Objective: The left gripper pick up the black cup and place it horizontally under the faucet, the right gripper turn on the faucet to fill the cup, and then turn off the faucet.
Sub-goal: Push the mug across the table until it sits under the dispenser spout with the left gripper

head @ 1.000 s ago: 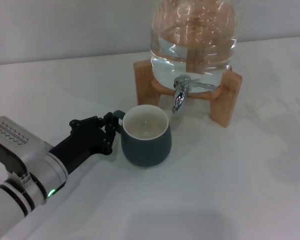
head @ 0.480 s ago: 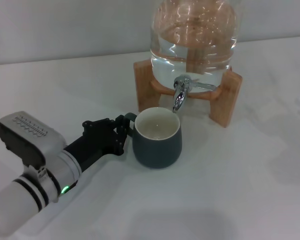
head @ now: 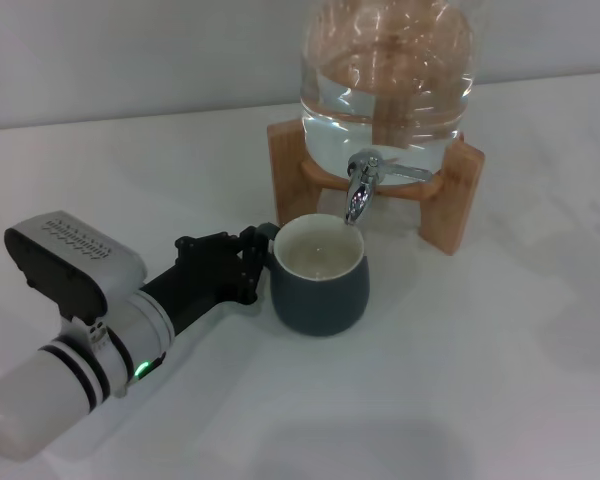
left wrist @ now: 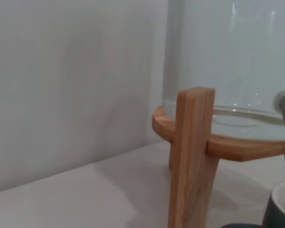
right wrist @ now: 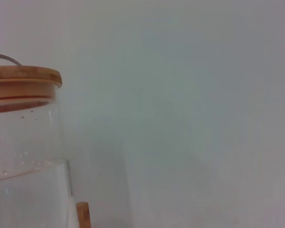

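We see the black cup (head: 319, 278) standing upright on the white table (head: 480, 360), its cream inside facing up, directly below the spout of the faucet (head: 360, 190). At its left side the left gripper (head: 248, 265) is closed around the cup's small handle. Just behind, the glass water jar (head: 387, 75) sits on a wooden stand (head: 450, 195). We cannot see the right gripper in any view.
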### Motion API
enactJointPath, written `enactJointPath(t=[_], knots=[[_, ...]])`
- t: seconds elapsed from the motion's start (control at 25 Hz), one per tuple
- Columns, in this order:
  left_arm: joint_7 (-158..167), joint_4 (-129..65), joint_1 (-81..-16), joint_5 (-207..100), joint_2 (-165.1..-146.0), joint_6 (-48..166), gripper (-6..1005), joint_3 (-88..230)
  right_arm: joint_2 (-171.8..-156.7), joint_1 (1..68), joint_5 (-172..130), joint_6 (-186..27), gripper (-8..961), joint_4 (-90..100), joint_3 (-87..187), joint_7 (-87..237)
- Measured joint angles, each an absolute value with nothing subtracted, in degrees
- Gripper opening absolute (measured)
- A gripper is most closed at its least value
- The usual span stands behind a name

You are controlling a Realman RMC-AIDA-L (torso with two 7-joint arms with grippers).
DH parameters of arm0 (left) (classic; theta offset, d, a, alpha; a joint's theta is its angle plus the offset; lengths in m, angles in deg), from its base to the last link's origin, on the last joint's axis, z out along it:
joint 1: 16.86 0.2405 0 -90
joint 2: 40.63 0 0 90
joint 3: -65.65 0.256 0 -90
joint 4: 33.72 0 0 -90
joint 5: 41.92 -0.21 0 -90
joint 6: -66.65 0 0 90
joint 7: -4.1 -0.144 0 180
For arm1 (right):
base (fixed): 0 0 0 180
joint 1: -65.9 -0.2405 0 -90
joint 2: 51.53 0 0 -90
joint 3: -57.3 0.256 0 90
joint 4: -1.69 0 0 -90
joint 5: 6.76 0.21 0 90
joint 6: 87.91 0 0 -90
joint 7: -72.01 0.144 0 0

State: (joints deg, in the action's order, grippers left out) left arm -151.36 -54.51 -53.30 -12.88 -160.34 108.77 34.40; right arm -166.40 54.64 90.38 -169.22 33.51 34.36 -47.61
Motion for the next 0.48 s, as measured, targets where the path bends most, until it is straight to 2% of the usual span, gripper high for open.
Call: enactJointPath(t=[0.48], knots=[[-151.5,-55.4,-54.7,-13.0,-160.34,108.7,106,34.4,-166.4,54.7,90.4,-169.5,854,32.9,34.4,-48.1]])
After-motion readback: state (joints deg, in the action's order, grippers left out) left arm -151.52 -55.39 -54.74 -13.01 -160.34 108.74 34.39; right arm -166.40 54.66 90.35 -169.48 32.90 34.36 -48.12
